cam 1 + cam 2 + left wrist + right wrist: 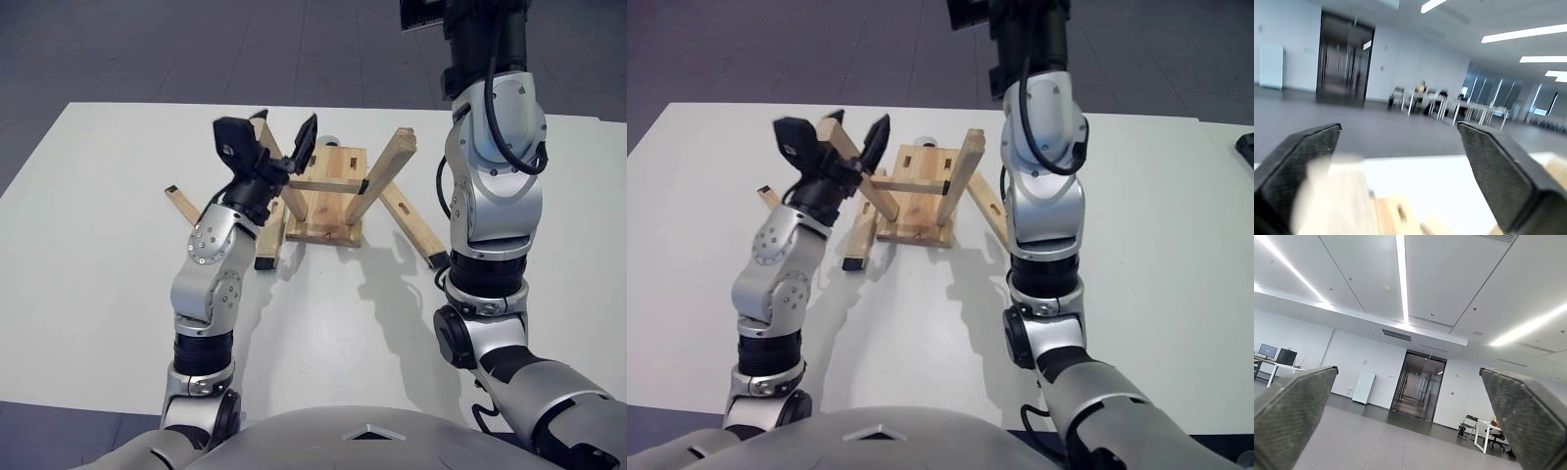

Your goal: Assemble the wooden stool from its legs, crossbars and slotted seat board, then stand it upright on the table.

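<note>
The pale wood stool (328, 201) lies upside down at mid-bench (98, 245), with its flat slotted seat (321, 233) down and its square-cut legs (384, 171) slanting up, a thin crossbar (328, 183) joining two of them. The left tool (271, 137) is released, its black cross-hatched pads (1303, 152) wide apart by one leg's top end. The right tool (1408, 369), raised high, is likewise spread and holds nothing.

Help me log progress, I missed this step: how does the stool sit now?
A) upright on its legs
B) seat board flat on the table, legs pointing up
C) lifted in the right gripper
B: the seat board lies flat on the table, its legs angled upward.
</note>
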Robot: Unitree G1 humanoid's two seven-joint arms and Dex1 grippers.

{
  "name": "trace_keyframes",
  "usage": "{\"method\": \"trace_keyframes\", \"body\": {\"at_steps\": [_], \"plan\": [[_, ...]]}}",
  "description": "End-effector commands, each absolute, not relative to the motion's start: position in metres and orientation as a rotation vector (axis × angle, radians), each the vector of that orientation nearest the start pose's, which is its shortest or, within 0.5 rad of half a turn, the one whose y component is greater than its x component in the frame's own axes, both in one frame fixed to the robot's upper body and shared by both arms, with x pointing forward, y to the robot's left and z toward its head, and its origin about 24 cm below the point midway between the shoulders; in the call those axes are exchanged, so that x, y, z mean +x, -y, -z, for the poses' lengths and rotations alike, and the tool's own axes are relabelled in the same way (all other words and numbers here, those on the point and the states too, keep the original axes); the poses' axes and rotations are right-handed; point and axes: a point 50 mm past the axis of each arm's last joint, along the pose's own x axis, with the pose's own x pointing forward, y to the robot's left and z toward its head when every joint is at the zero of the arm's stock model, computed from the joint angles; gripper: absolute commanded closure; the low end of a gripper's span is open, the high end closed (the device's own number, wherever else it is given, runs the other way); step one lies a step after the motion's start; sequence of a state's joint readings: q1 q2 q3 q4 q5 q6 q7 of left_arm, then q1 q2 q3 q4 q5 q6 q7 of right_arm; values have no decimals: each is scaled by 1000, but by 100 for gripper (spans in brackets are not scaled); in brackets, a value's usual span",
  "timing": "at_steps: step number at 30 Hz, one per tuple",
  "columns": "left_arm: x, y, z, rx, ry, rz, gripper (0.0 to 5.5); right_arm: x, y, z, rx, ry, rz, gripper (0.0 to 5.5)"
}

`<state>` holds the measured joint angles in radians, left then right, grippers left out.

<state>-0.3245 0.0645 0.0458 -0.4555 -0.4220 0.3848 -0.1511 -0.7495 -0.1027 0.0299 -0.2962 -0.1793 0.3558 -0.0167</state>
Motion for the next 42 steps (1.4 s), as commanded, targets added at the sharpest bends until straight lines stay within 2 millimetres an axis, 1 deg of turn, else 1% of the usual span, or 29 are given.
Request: {"method": "trace_keyframes", "body": {"at_steps": [1, 2, 4, 6, 7, 9, 11, 13, 15, 16, 17, 18, 20, 21, 22, 23, 24, 25, 26, 27, 29, 31, 33, 35, 37, 39, 41, 42], "plan": [[272, -125, -198, -219, 380, 470, 25, 303, 111, -281, -245, 676, -28, 10], [273, -125, -195, -215, 366, 470, 11, 303, 112, -281, -243, 674, -24, 10], [274, -125, -195, -261, 360, 465, 11, 303, 113, -279, -238, 669, -14, 10], [277, -126, -201, -307, 388, 448, 11, 304, 114, -278, -234, 665, -5, 10], [280, -128, -209, -345, 421, 427, 11, 304, 114, -277, -233, 662, -1, 10], [286, -133, -235, -419, 520, 400, 11, 305, 116, -274, -231, 651, 9, 10], [295, -137, -274, -440, 646, 382, 11, 307, 120, -271, -225, 633, 24, 10], [301, -138, -314, -418, 760, 379, 11, 308, 124, -268, -218, 615, 38, 10], [302, -138, -337, -358, 827, 374, 11, 309, 127, -266, -214, 607, 46, 10], [303, -137, -340, -323, 827, 369, 11, 309, 127, -266, -212, 607, 49, 10], [308, -134, -333, -260, 769, 371, 11, 309, 128, -266, -209, 606, 53, 10], [316, -130, -316, -186, 666, 365, 11, 308, 129, -267, -207, 606, 56, 10], [328, -128, -265, -63, 420, 344, 11, 308, 127, -267, -205, 604, 50, 10], [329, -130, -227, 3, 276, 310, 11, 307, 127, -266, -207, 600, 44, 10], [326, -133, -191, 46, 148, 293, 11, 307, 127, -266, -210, 595, 39, 10], [321, -134, -166, 55, 59, 281, 11, 307, 127, -265, -214, 591, 36, 10], [314, -132, -146, 64, -2, 292, 11, 307, 127, -264, -218, 585, 33, 10], [311, -127, -137, 63, -20, 303, 11, 308, 128, -263, -220, 580, 32, 10], [310, -122, -134, 44, -19, 315, 11, 309, 128, -263, -221, 576, 32, 10], [311, -115, -137, 21, 3, 329, 11, 309, 129, -262, -223, 573, 32, 10], [317, -104, -152, -30, 81, 341, 11, 310, 129, -261, -228, 568, 29, 10], [322, -98, -172, -75, 169, 332, 11, 310, 129, -260, -233, 563, 26, 10], [325, -101, -193, -124, 258, 300, 11, 310, 129, -258, -235, 559, 19, 10], [328, -105, -208, -192, 308, 282, 11, 310, 130, -258, -237, 557, 21, 10], [330, -106, -216, -227, 320, 279, 11, 310, 131, -258, -227, 558, 14, 10], [331, -103, -217, -231, 319, 283, 11, 308, 131, -261, -179, 564, -18, 10], [330, -102, -219, -227, 332, 275, 11, 303, 128, -266, -107, 583, -105, 10], [326, -108, -228, -259, 376, 252, 11, 297, 122, -269, -59, 596, -202, 10]]}}
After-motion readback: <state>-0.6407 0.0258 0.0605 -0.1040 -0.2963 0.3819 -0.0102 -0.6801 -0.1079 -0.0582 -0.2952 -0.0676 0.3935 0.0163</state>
